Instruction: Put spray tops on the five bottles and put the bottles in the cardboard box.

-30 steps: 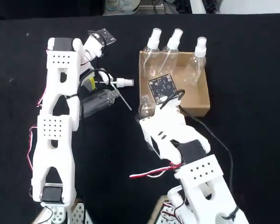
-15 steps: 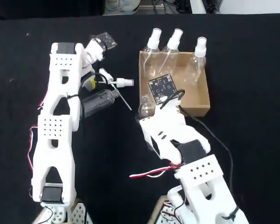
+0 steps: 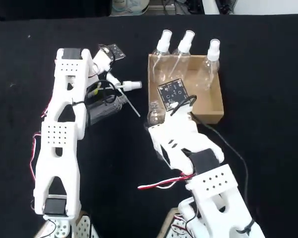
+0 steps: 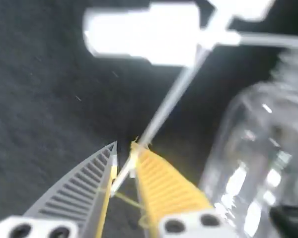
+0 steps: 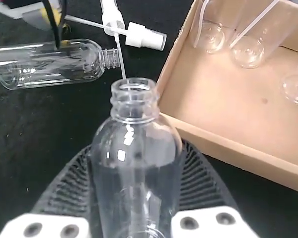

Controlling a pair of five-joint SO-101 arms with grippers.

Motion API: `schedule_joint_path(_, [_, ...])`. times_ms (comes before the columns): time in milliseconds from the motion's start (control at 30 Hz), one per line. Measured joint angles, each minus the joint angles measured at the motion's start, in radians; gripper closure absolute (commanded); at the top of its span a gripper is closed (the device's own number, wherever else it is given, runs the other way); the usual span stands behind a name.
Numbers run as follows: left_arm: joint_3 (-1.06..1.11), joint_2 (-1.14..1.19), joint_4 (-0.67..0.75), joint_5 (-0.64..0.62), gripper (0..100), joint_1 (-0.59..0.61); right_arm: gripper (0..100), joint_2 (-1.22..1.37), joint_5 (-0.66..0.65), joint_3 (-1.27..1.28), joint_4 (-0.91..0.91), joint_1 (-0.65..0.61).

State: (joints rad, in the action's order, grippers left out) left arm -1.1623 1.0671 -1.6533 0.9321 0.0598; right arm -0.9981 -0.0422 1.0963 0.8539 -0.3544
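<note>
Left gripper (image 4: 123, 153) has nudged the spray top (image 3: 131, 85) a bit, pinching its thin tube (image 4: 174, 99). Right gripper (image 5: 135, 158) clamps an uncapped bottle (image 5: 134, 124) beside the box (image 3: 216, 106); guessing the tube goes into its neck next.

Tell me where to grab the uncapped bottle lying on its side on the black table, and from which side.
Take the lying bottle across the middle of its round body, coming down from above with the fingers on its two long sides. It lies flat, so those sides are exposed, and this likely leaves the threaded neck free for the spray top beside it.
</note>
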Motion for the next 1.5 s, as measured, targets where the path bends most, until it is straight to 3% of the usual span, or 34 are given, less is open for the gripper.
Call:
schedule_joint_path(167, [0.002,-0.035,-0.081,0.000,97,0.000,98.0,0.000,0.000,0.000,0.000,0.000])
schedule_joint_path(433, [0.026,-0.061,-0.095,0.000,97,0.061,98.0,0.000,0.000,0.000,0.000,0.000])
schedule_joint_path(700, [0.319,-0.336,-0.095,0.009,97,0.110,98.0,0.000,0.000,0.000,0.000,0.000])
schedule_joint_path(900, [0.434,-0.411,0.038,-0.017,87,0.080,98.0,0.000,0.000,0.002,0.000,0.000])
schedule_joint_path(1067, [0.448,-0.411,0.140,-0.252,84,0.025,98.0,0.000,0.000,0.006,0.000,0.000])
schedule_joint_path(1400, [0.519,-0.411,0.402,-0.867,83,0.015,98.0,0.000,0.000,0.006,0.000,0.000])
schedule_joint_path(1500, [0.522,-0.411,0.465,-1.013,79,0.015,98.0,0.000,0.000,0.006,0.000,0.000])
